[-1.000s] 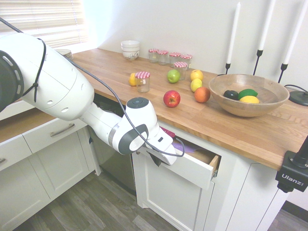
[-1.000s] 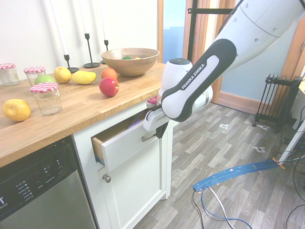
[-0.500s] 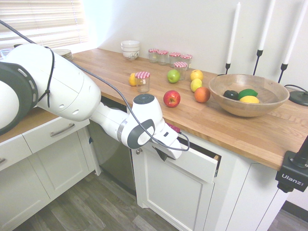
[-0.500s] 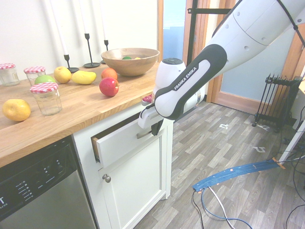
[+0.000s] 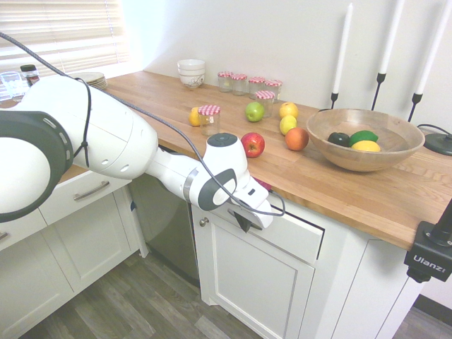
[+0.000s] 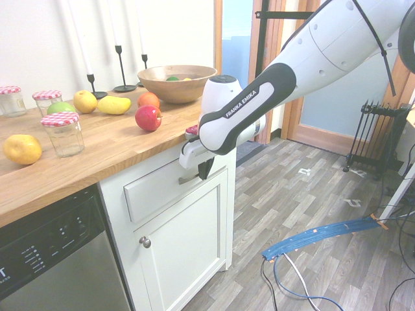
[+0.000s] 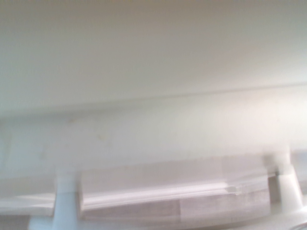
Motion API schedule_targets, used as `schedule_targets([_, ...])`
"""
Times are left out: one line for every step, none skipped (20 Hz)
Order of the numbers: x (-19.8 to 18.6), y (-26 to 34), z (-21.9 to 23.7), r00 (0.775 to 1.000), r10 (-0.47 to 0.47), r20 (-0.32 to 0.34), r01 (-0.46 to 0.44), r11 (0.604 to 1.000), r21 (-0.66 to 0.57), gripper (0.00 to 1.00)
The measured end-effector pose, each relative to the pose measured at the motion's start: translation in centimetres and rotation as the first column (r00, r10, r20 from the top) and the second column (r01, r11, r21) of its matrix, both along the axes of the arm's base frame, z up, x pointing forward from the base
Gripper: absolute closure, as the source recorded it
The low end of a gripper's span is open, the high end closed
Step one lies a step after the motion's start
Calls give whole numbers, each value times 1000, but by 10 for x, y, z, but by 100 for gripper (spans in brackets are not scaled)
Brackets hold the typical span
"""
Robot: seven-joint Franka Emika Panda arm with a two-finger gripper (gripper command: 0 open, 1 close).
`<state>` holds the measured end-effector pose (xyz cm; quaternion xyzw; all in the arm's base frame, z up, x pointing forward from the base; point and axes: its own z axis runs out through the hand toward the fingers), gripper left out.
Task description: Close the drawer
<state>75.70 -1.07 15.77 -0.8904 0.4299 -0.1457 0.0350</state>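
Observation:
The drawer (image 5: 300, 239) has a white panel front just under the wooden countertop, and that front sits almost flush with the cabinet frame; only a thin dark slit shows at its right end. My gripper (image 5: 244, 224) is shut, its dark fingers together and pressed against the drawer front. From the other side the gripper (image 6: 202, 171) sits at the silver bar handle (image 6: 189, 177) on the drawer (image 6: 155, 188). The wrist view is filled by the blurred white front with the handle (image 7: 168, 189) close up.
Below the drawer is a white cabinet door (image 5: 258, 282) with a small knob (image 6: 145, 241). A dishwasher (image 6: 52, 259) stands beside it. The countertop (image 5: 353, 191) carries a red apple (image 5: 251, 144), other fruit, jars and a wooden bowl (image 5: 364, 138). Open floor lies in front.
My gripper has pushed the drawer inward: it stood well open a second ago, half open half a second ago, and is now nearly flush. The arm moved toward the cabinet with it.

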Motion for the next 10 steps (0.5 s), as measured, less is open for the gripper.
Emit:
schedule_targets([0,0,0,1000,0,1,0,1000,0,100])
schedule_targets([0,0,0,1000,0,1,0,1000,0,100])
schedule_targets([0,0,-1,1000,1,0,-1,1000,0,100])
schedule_targets([0,1,-1,1000,1,0,-1,1000,1,100])
schedule_targets([0,1,-2,1000,1,-2,-1,1000,1,100])
schedule_targets([0,2,-3,1000,2,-8,-2,1000,2,100])
schedule_targets([-2,5,-6,1000,4,-23,-4,1000,6,100])
schedule_targets([-4,9,-10,999,9,-49,-8,1000,12,100])
schedule_targets([-7,15,-13,997,14,-73,-13,1000,20,100])
schedule_targets([-10,21,-16,996,20,-92,-17,999,30,100])
